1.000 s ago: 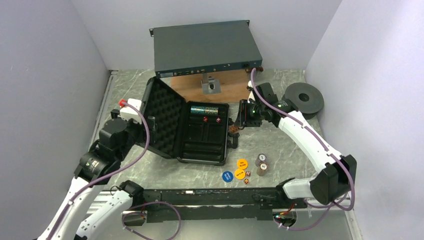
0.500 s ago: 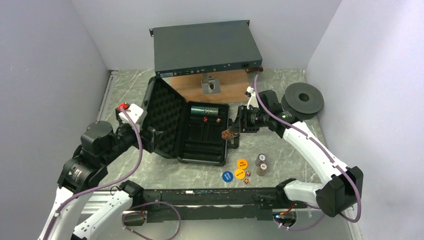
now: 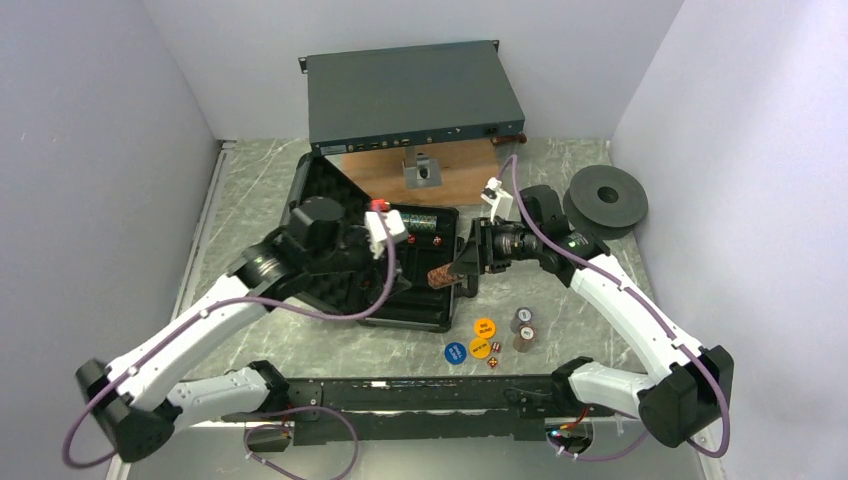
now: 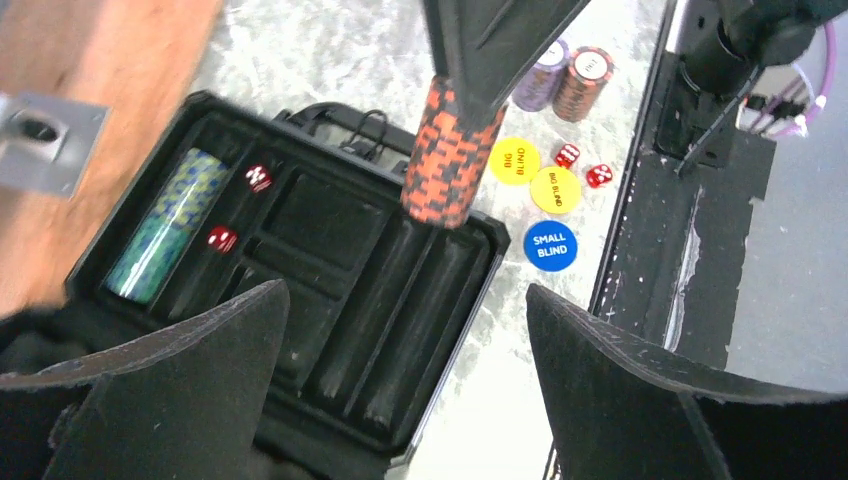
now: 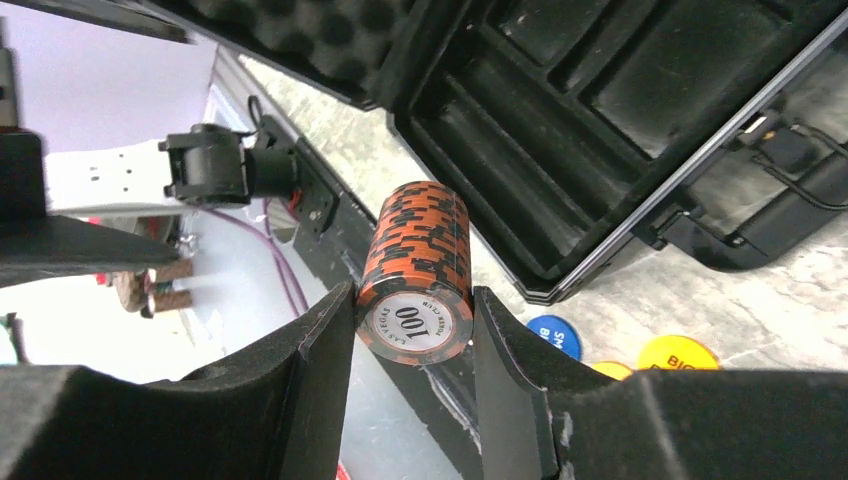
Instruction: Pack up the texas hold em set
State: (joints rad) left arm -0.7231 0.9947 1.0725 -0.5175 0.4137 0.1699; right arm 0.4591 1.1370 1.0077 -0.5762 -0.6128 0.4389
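Note:
The black case (image 3: 430,310) lies open with its foam lid (image 3: 325,185) tilted back to the left. My right gripper (image 5: 412,330) is shut on an orange-and-black chip stack (image 5: 417,270), which hangs tilted over the tray's right edge (image 3: 441,272). My left gripper (image 4: 400,300) is open and empty above the tray's front slots. A green-blue chip stack (image 4: 165,225) and two red dice (image 4: 258,178) lie in the tray's back compartments. On the table right of the case are two chip stacks (image 3: 523,328), yellow, orange and blue discs (image 3: 479,348) and two dice (image 3: 494,354).
A grey-blue rack unit (image 3: 410,95) sits at the back on a wooden board (image 3: 450,180) with a grey bracket (image 3: 420,172). A dark spool (image 3: 606,200) lies at the back right. A black rail (image 3: 420,395) runs along the front edge. Walls close in both sides.
My left arm has swung from the left of the case to above its tray, jaws still wide. My right gripper has carried the orange chip stack left, over the tray's edge.

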